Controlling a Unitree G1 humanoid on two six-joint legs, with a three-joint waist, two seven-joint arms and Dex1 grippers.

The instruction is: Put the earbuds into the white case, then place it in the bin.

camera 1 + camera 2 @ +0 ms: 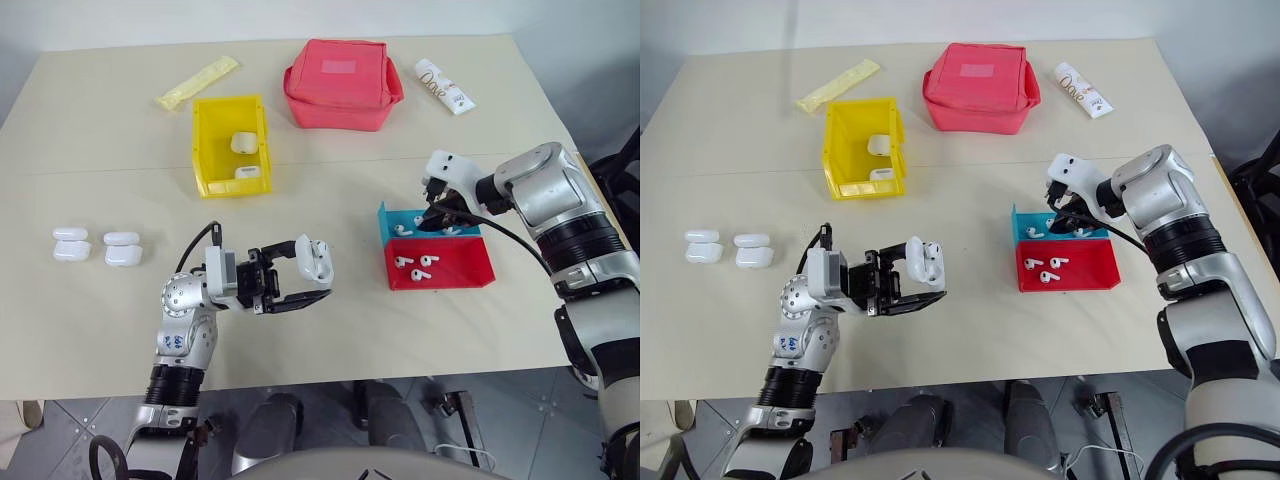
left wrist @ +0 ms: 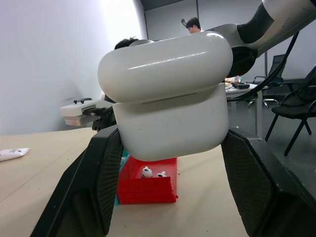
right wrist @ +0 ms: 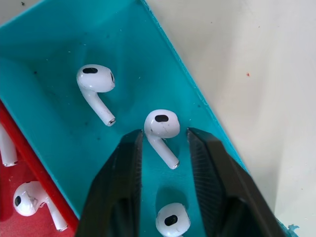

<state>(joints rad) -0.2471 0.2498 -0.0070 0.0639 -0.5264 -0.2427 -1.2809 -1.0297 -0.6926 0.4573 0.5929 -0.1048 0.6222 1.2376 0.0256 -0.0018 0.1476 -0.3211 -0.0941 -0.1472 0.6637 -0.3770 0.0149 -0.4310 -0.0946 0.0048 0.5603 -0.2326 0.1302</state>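
Holding the white case (image 1: 315,259) pinched in my left gripper (image 1: 296,276) above the tabletop's near edge, right gripper (image 3: 163,143) jaws straddling an earbud (image 3: 161,127) in the blue tray (image 3: 49,29), not yet touching it.

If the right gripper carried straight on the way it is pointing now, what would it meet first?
Most likely the earbud lying between the fingers of the right gripper, then the floor of the blue tray beneath it. How much gap remains above the earbud is hard to judge.
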